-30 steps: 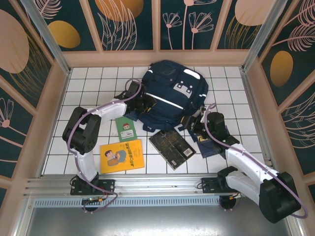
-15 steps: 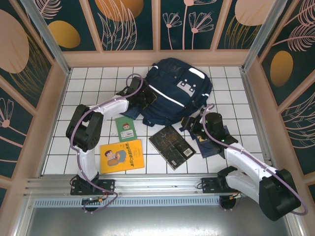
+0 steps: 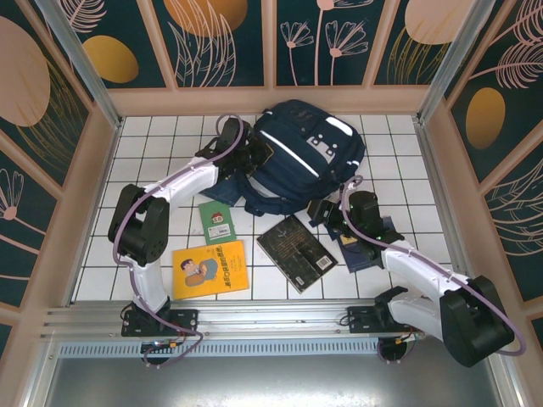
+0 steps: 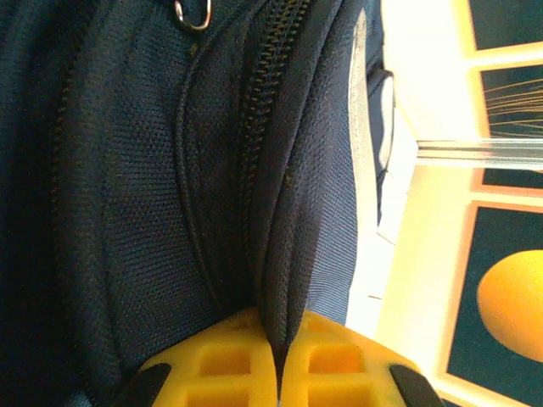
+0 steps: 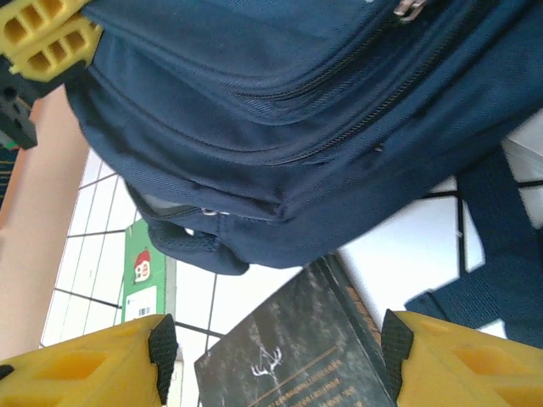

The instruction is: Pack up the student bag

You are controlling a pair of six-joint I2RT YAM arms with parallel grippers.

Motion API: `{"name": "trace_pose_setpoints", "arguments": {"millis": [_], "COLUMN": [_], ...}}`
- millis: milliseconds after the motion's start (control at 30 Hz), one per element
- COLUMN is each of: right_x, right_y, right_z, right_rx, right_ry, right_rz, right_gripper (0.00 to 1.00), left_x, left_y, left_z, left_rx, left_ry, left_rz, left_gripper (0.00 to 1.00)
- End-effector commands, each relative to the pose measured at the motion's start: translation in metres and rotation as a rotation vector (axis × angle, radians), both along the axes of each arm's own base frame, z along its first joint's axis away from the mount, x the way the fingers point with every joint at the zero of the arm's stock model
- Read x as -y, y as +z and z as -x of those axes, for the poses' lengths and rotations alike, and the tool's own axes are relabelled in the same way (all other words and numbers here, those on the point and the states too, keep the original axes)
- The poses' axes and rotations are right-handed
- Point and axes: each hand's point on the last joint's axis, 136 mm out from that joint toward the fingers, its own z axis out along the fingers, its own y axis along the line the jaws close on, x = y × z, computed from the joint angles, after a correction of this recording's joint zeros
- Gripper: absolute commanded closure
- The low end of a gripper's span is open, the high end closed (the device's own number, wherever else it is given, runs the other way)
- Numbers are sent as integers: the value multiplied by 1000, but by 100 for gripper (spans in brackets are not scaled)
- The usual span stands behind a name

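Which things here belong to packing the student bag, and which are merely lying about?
In the job:
large navy-blue fabric backpack
left hand, shut on a fold of it

Also in the job, to go in the bag:
flat yellow illustrated book
small green booklet
black rectangular book

Navy student bag (image 3: 288, 182) with white stripes; yellow book (image 3: 209, 269); green booklet (image 3: 218, 222)

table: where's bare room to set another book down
Bare tiles lie far left, between the left wall and left arm, and far right, between the bag and right wall. Crowded near middle: green booklet, yellow book, dark book and right gripper close by the bag.
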Motion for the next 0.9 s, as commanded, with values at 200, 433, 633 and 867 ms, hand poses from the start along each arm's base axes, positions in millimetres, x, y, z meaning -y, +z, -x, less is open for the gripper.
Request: {"name": "trace_pose_setpoints", "arguments": {"millis": [200, 433, 633, 867], "right_x": [-52, -60, -74, -102], "right_y": [44, 19, 3, 10], "right_z": [-1, -25, -43, -46], "right_rx": [386, 377, 302, 268], "right_ry": [157, 153, 206, 291], "right_rz": [37, 121, 105, 36], "right_gripper": [34, 33, 33, 47], "left_x": [8, 13, 12, 12], "left_y": [123, 139, 138, 131], "left_z": [-9, -9, -7, -6], "left_rx": [189, 207, 201, 190], "left_ry": [52, 50, 47, 49], "left_rz": [184, 186, 188, 176], "left_gripper": [100, 100, 100, 100]}}
